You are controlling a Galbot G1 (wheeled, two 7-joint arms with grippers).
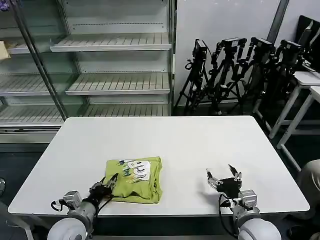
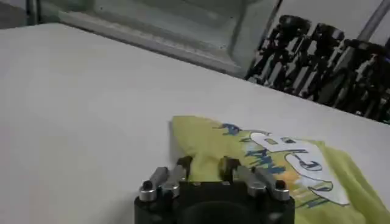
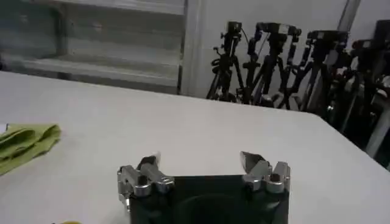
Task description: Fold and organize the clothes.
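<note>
One garment is on the white table (image 1: 200, 145): a lime-green T-shirt (image 1: 141, 180), already folded into a compact, roughly square bundle with a blue-and-white print showing on its upper face, so the shirt is not plain. It lies near the table's front edge, on the robot's left half.

The left gripper (image 1: 106, 188) sits at the bundle's near left corner. In the left wrist view the left gripper (image 2: 205, 168) has its two fingers drawn close together, with only a narrow gap, and the T-shirt (image 2: 268, 164) spreads directly ahead of them and off to one side. Whether the tips are pinching a bit of the fabric edge or merely touching it is hard to tell from this angle; I judge they are probably pinching it.

The right gripper (image 1: 224, 177) hovers over bare table, well apart from the shirt, which lies away to its left. Its fingers are spread wide with nothing between them, as the right wrist view confirms for the right gripper (image 3: 201, 164); there the T-shirt (image 3: 27, 143) shows as a green corner far off.

So the left arm is clearly nearer. The bundle's slightly longer axis seems to run front to back, away from the left claw. Any further tidying or shifting would fall naturally to that arm.

Count: one shirt, two grippers, one table.
</note>
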